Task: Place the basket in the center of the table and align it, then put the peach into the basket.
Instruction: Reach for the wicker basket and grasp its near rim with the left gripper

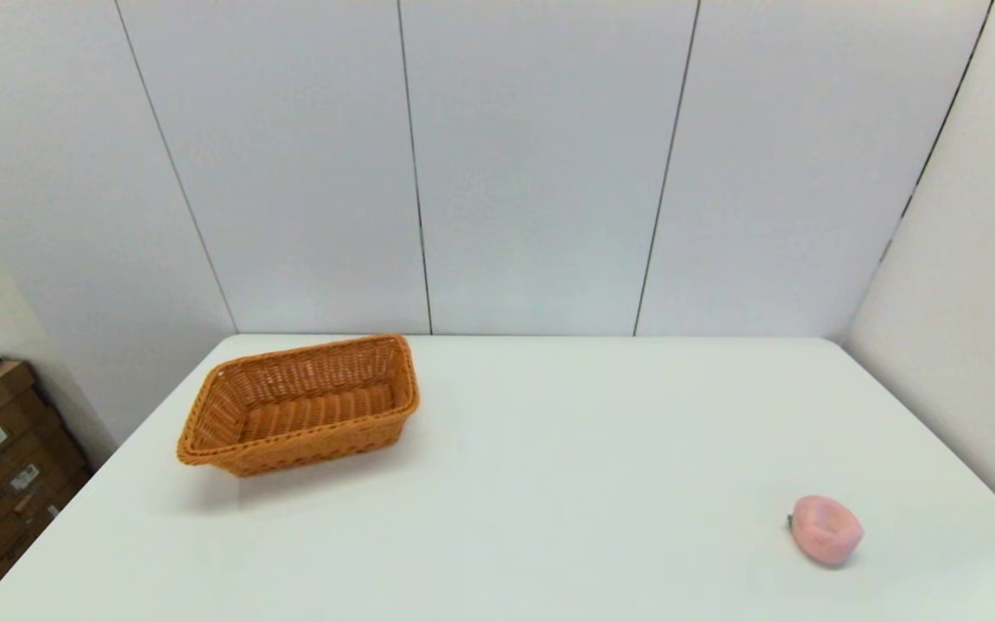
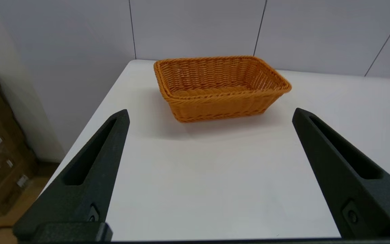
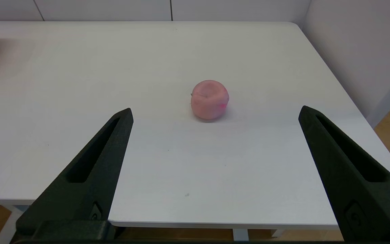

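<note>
While the basket point(image 1: 299, 404) is seen at ten o'clock on the table point(image 1: 549, 449), peach point(image 1: 825, 529) lain at four o'clock — left gripper point(image 2: 210, 113), right gripper point(image 3: 215, 112) both spread wide, nothing held.

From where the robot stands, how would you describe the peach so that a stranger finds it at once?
Start from the white table and go to its near right part, far from the orange-brown basket at the far left. There, alone on the bare surface, lies the peach. It is small, round and pale pink, the only pink thing there.
</note>
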Motion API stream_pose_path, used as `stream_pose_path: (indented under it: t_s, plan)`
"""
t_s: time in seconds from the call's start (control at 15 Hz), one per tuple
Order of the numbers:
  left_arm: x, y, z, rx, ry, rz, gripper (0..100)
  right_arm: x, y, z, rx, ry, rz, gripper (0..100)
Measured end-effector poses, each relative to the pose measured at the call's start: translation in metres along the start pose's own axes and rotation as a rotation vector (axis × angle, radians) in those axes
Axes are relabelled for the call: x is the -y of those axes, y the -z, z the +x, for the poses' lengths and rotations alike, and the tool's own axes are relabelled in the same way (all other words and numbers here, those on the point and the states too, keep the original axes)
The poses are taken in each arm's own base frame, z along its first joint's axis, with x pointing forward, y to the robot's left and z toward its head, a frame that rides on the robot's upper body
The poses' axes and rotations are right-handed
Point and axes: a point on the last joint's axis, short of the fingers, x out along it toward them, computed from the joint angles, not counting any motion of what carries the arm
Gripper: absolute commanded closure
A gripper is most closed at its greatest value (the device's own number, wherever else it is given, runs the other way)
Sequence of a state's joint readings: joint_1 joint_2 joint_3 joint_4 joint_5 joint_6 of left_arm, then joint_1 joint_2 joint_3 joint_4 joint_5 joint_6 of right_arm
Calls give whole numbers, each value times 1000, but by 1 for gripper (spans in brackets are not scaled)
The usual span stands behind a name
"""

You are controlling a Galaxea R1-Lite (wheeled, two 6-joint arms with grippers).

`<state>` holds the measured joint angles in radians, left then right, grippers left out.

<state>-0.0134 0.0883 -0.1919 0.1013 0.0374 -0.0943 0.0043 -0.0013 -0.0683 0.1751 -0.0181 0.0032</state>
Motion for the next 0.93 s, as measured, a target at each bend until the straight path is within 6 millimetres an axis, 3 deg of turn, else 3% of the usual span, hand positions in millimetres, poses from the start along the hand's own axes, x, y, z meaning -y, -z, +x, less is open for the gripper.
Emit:
stream_pose_path:
  t_s: [0.2,0.33,0.47,0.67,0.8,0.93]
  plan:
    - [5,-51,27,-108,-64,-78,0,0,0,0,0,0,1,0]
    - [8,-79,69,-237,-138,-110,0,0,0,0,0,1,1,0]
    - [7,-98,127,-382,-213,-129,0,0,0,0,1,1,1,0]
    - [-2,-100,220,-589,-293,-159,0,0,0,0,1,1,3,0]
    - [-14,-86,279,-715,-334,-178,0,0,0,0,0,1,4,0]
    - [-26,-64,326,-817,-365,-193,0,0,0,0,0,2,3,0]
